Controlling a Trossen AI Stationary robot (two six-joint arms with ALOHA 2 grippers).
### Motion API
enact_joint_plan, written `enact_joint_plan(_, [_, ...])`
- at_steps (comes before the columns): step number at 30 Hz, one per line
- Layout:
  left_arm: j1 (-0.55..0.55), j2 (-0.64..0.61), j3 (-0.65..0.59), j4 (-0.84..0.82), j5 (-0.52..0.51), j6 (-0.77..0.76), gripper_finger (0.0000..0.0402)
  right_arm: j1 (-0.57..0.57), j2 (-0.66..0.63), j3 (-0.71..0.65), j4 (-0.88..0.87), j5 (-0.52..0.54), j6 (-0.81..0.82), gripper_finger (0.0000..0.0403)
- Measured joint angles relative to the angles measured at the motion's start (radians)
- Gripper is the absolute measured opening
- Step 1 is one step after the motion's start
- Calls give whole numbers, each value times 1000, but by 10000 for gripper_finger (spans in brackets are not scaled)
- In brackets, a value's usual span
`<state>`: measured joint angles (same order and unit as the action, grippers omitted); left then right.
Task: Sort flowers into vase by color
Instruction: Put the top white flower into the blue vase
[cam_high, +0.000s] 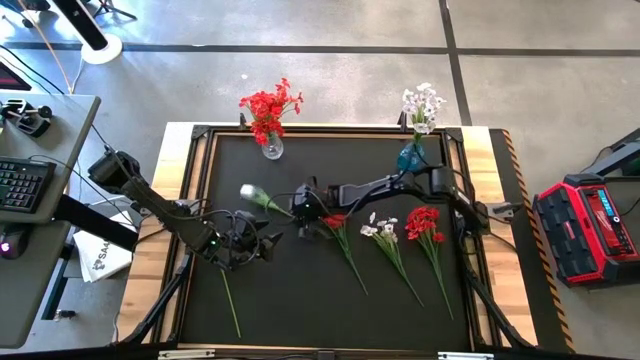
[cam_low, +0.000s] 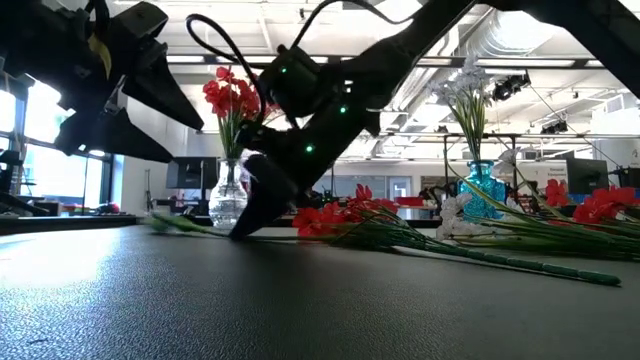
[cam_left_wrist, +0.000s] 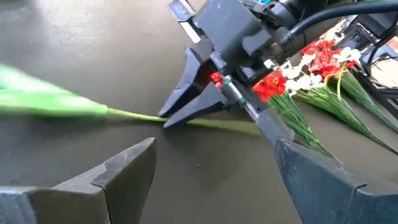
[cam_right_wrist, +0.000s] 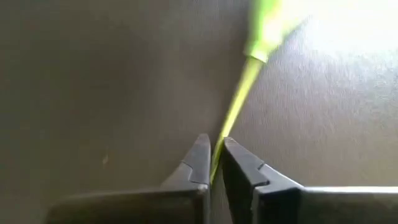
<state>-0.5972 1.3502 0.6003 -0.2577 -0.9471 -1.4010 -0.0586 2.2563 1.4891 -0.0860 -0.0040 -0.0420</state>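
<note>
Red sprays fill one clear glass vase (cam_high: 272, 148) at the desk's far edge; five flowers lie unsorted. The right claw (cam_right_wrist: 213, 163) pinches a thin green stem (cam_high: 262, 198) mid-desk; the left claw (cam_left_wrist: 211, 171) gapes nearby.

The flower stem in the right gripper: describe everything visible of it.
The stem is a thin, pale green, plastic-looking stalk that widens into a thicker, blurred green part farther from the gripper. It lies low across the black mat near the table's middle. The right gripper is shut on it, fingertips pinching it from both sides. In the high view its pale bud end points toward the left arm, whose open left gripper waits nearby.
</note>
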Motion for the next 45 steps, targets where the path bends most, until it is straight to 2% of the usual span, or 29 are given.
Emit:
enact_joint_plan(6, [-2, 0, 0, -2, -1, 7, 314, 13, -71, -11, -206, 10, -19, 5])
enact_joint_plan(9, [-14, 0, 0, -3, -15, 7, 314, 22, -136, -82, -241, 10, -5, 4])
enact_joint_plan(12, [-35, -1, 0, -3, -54, 6, 314, 35, -219, -204, -210, 11, 59, 1])
enact_joint_plan(17, [-67, -1, 0, 2, -134, -8, 314, 76, -351, -402, -54, 20, 172, 2])
enact_joint_plan(21, [-78, -1, 0, 5, -168, -11, 314, 110, -395, -462, -12, 33, 194, 3])
enact_joint_plan(24, [-78, -1, 0, 19, -174, -11, 314, 121, -397, -441, -9, 52, 162, 26])
enact_joint_plan(32, [-78, -1, 0, 24, -190, -11, 314, 105, -341, -373, 164, 74, 26, 171])
enact_joint_plan(35, [-78, -1, 0, 25, -190, -11, 314, 94, -286, -349, 213, 57, 8, 199])
enact_joint_plan(39, [-78, -1, 0, 25, -193, -11, 314, 73, -207, -306, 250, 57, -19, 197])
enact_joint_plan(45, [-77, -1, 0, 26, -193, -11, 314, 33, -139, -244, 243, 67, 12, 142])
